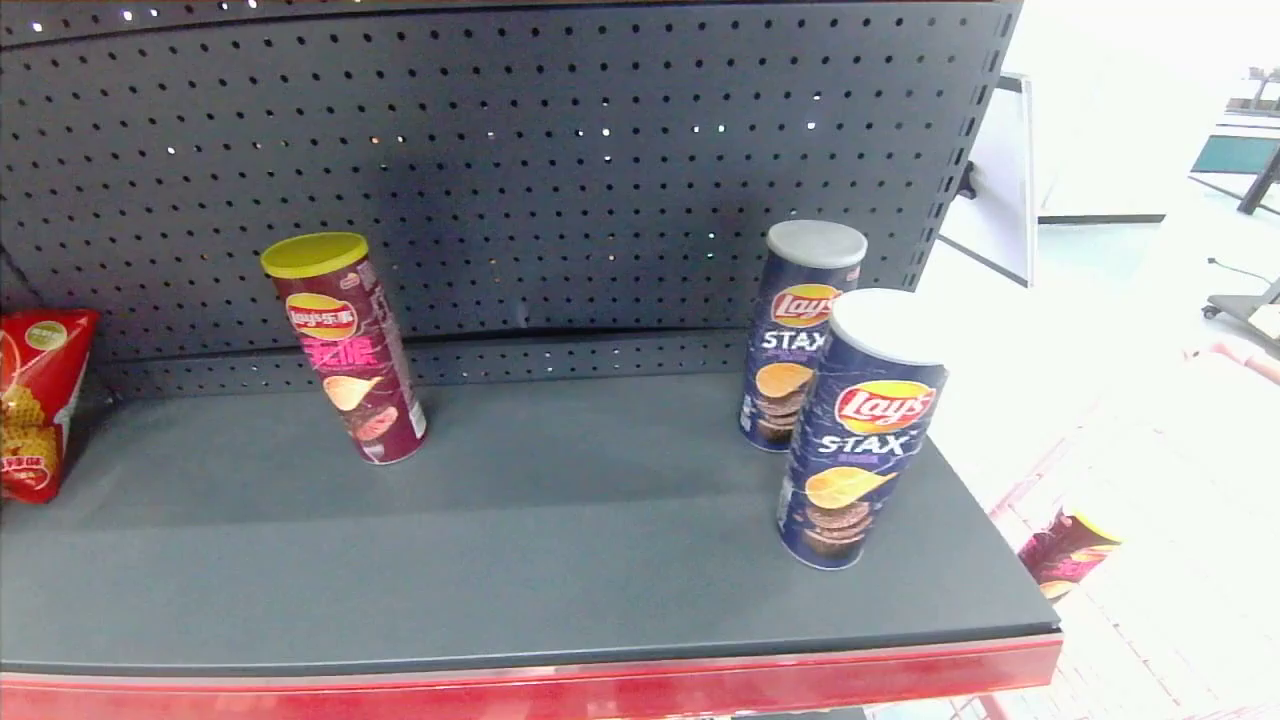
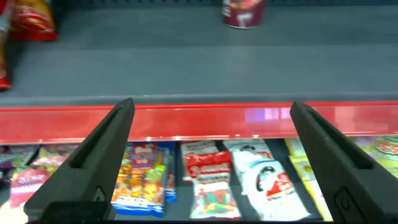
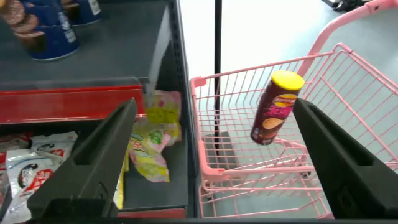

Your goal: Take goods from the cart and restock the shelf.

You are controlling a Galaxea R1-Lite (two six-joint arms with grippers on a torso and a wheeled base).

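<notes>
A maroon chip can with a yellow lid (image 3: 277,107) leans inside the pink wire cart (image 3: 348,68), seen too at the shelf's right end as can (image 1: 1065,550). My right gripper (image 3: 216,104) hangs open and empty, short of the cart and beside the shelf's end. On the grey shelf (image 1: 520,540) stand another maroon can (image 1: 345,345) at the left and two blue cans (image 1: 805,330) (image 1: 860,440) at the right. My left gripper (image 2: 211,106) is open and empty in front of the shelf's red front edge (image 2: 199,118), below the maroon can (image 2: 244,12).
A red snack bag (image 1: 35,400) leans at the shelf's far left. The lower shelf holds several snack packets (image 2: 211,180) and a yellow-green packet (image 3: 152,134) near its end. A perforated back panel (image 1: 500,150) closes the shelf behind. Open shelf room lies between the maroon and blue cans.
</notes>
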